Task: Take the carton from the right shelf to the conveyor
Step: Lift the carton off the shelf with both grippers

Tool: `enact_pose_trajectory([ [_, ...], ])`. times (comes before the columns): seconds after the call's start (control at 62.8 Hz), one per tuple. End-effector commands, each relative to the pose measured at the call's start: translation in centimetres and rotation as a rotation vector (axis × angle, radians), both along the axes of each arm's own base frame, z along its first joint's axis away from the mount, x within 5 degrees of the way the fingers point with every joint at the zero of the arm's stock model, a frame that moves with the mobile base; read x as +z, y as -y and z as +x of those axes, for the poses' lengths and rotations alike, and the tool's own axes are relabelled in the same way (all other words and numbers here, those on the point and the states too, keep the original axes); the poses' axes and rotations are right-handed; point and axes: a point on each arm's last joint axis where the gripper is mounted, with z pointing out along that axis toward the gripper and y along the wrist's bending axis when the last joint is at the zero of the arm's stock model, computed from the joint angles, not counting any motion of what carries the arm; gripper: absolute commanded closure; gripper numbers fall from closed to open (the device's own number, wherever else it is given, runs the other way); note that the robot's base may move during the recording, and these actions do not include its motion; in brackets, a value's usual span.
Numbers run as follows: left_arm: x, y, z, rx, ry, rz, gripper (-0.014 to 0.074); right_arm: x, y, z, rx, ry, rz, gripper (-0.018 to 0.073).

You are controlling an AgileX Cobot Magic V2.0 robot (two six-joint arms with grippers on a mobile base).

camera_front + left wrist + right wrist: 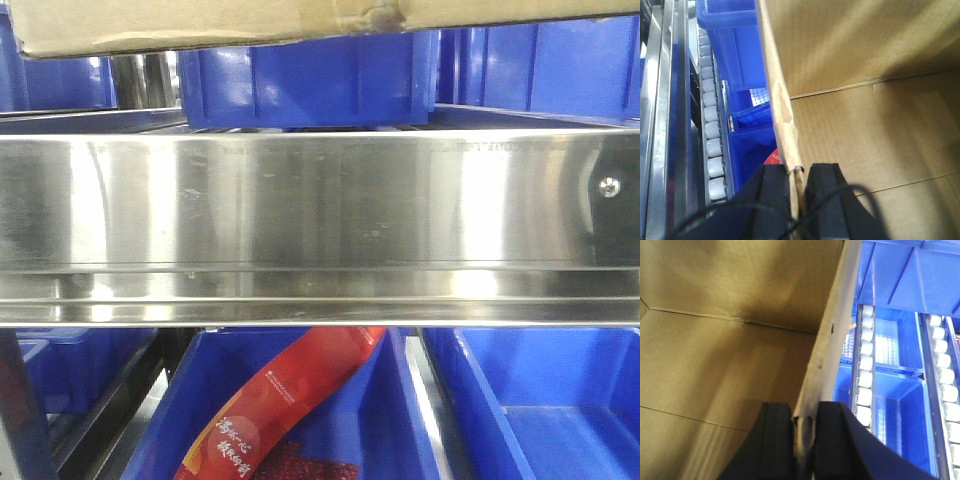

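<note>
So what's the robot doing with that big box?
The robot is holding an open brown carton with both arms. The left pincer is clamped on one side wall, and the right pincer is clamped on the opposite wall. In the front view the carton's bottom edge sits up high, above the shiny rail of the right shelf and a blue bin. The conveyor is not in view.

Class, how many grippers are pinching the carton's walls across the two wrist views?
2. The left gripper pinches a carton wall's edge in the left wrist view; the right gripper pinches a wall edge in the right wrist view. None seems hidden.
</note>
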Motion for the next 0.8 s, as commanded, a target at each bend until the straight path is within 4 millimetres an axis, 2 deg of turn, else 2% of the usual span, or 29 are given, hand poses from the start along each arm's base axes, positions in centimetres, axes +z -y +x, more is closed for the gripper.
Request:
enact_pose_trajectory([
  [0.0,0.67,0.44,-0.44,-0.028,0.041,-0.025,0.0615,1.04,-0.34,-0.55,0.042,0.063,0.057,0.0627],
  [0.781,0.67,0.44,-0.44,-0.028,0.041,-0.025,0.0615,1.04,-0.34,-0.55,0.042,0.063,0.057,0.0627],
])
